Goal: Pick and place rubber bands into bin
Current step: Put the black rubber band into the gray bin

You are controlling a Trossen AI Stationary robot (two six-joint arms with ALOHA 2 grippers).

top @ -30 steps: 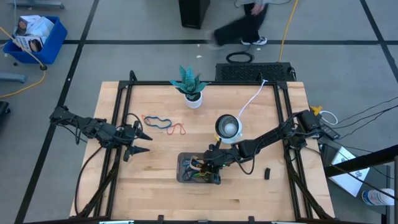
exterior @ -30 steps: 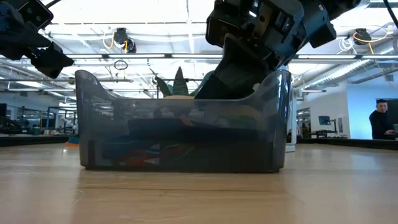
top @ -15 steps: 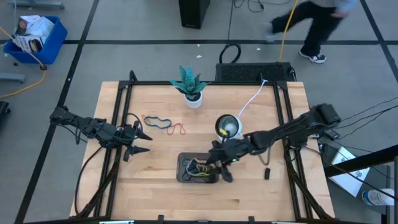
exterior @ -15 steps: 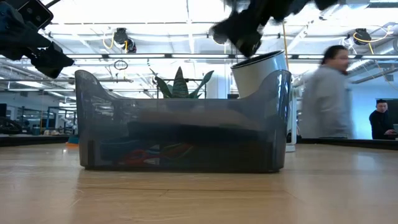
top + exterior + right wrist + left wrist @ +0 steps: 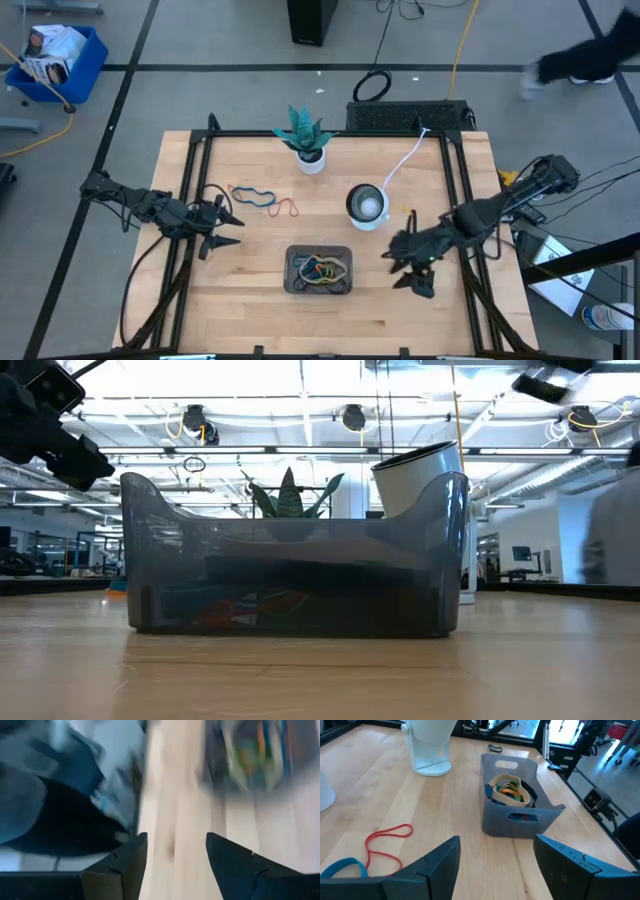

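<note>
The dark grey bin (image 5: 319,271) stands near the table's front middle with several coloured rubber bands (image 5: 510,790) piled inside. A blue rubber band (image 5: 253,196) and a red one (image 5: 287,209) lie flat on the wood at the centre left. My left gripper (image 5: 232,228) hovers open just left of those two bands. My right gripper (image 5: 397,268) is open with nothing between its fingers, right of the bin and above the table.
A white-silver bowl (image 5: 366,205) stands right of centre, with a white cable (image 5: 404,160) running to the far edge. A potted plant (image 5: 306,140) sits at the far middle. A small dark object (image 5: 424,290) lies under my right arm.
My right gripper has opened over the bin, let rubber bands fall into it, risen out of it, and swung away toward the table's right edge. The pile in the bin now shows uncovered.
</note>
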